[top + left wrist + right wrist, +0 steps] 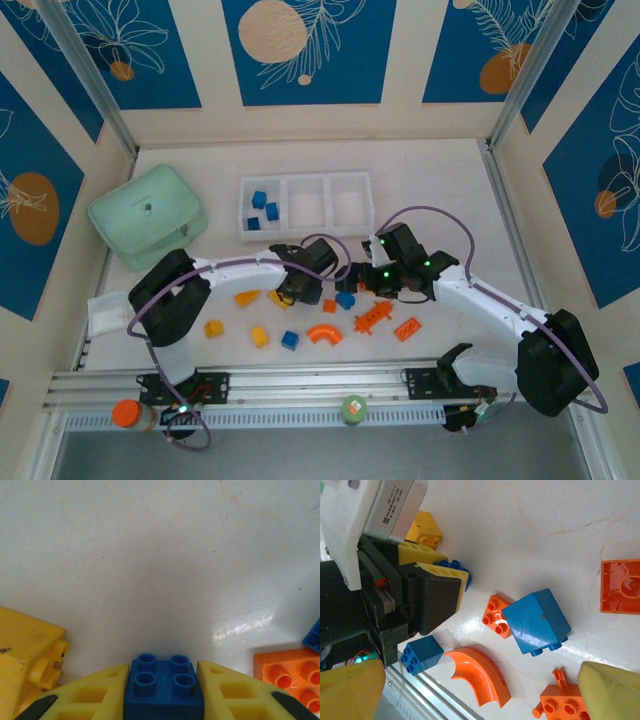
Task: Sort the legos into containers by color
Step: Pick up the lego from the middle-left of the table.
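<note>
My left gripper (162, 674) is shut on a small blue four-stud lego (164, 692) that rests on the white table, a yellow finger (95, 695) pressed to each side. From above, this gripper (293, 291) is among the scattered legos. My right gripper (480, 695) stands open and holds nothing, hovering over an orange arch (477, 675), a bigger blue lego (537, 621) and a small orange one (496, 616). The containers (305, 180) form a three-compartment tray at the back. Three blue legos (262, 209) lie in its left compartment.
A yellow lego (25, 650) lies left of the held brick and an orange one (287, 672) lies right of it. A mint-green case (148, 215) sits at the back left. More yellow (259, 335), blue (290, 340) and orange (407, 328) legos lie near the front rail (300, 385).
</note>
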Controlling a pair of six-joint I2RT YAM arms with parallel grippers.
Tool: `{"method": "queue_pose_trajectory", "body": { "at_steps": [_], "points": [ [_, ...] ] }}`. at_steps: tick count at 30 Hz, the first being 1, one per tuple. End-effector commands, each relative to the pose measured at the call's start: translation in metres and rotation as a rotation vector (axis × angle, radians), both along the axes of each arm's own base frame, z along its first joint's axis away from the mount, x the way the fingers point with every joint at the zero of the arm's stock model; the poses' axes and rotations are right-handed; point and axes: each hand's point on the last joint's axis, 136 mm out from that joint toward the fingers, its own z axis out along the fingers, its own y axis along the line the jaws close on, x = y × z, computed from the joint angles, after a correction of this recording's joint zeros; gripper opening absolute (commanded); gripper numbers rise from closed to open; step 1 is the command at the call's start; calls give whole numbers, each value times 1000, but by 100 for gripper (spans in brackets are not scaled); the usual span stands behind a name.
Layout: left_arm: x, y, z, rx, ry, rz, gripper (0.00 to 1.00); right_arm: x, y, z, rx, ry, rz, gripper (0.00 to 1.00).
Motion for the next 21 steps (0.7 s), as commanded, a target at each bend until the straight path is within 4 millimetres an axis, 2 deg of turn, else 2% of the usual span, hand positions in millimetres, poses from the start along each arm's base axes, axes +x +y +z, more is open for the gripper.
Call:
{"method": "queue_pose_trajectory", "body": {
  "at_steps": [1,7,12,16,21],
  "points": [
    [-3,-2,6,-22,5,3,30,-1,-1,2,11,-6,-2,99],
    [0,0,27,-51,-38,14,29,5,1,8,16,-19,1,99],
    [12,-6,61,-124,-104,26,29,11,10,17,57,-37,0,99],
    [31,8,91,-126,-186,53,29,17,17,26,82,-57,3,99],
    [67,40,123,-115,-276,118,30,22,32,36,114,-79,24,99]
  ]
}}
